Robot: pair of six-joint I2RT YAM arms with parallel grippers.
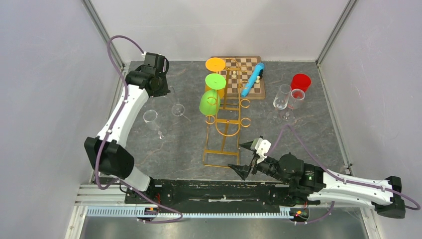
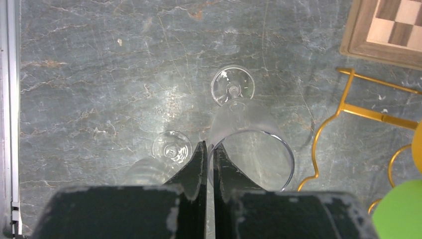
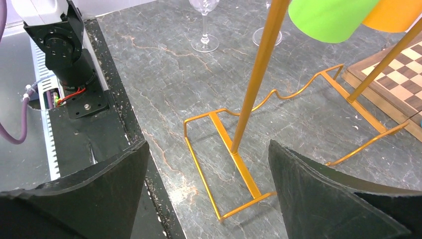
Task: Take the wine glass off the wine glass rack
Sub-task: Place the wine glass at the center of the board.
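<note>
Wine glass rack [image 1: 224,144] stood upright in the middle of the grey surface [image 1: 174,149], its far end touching or overlapping a wooden chessboard [image 1: 246,74], which carried a blue tube [image 1: 253,78]. Two coloured glasses hung from the rack's upper hooks with their bases up: a green wine glass [image 1: 209,103] nearer the arms and an orange wine glass [image 1: 215,63] behind it. The right claw [image 1: 238,156] hung well above the surface just beside the near end of the rack's rectangular base, with its fingers spread wide and nothing between them. From the right wrist, the gold post [image 3: 254,74] rose ahead of the gap, clear of both black fingers [image 3: 99,194]. The left claw [image 2: 210,147] hung above the left part of the surface, its two fingers pressed together and gripping the rim of a clear wine glass. Below it two clear glasses stood on their feet, the gripped one [image 2: 251,154] just right of the fingertips and the other [image 2: 171,147] just to their left. At the far right of the surface another pair of clear glasses [image 1: 281,97] stood close together, just in front of a red cup [image 1: 300,81]
</note>
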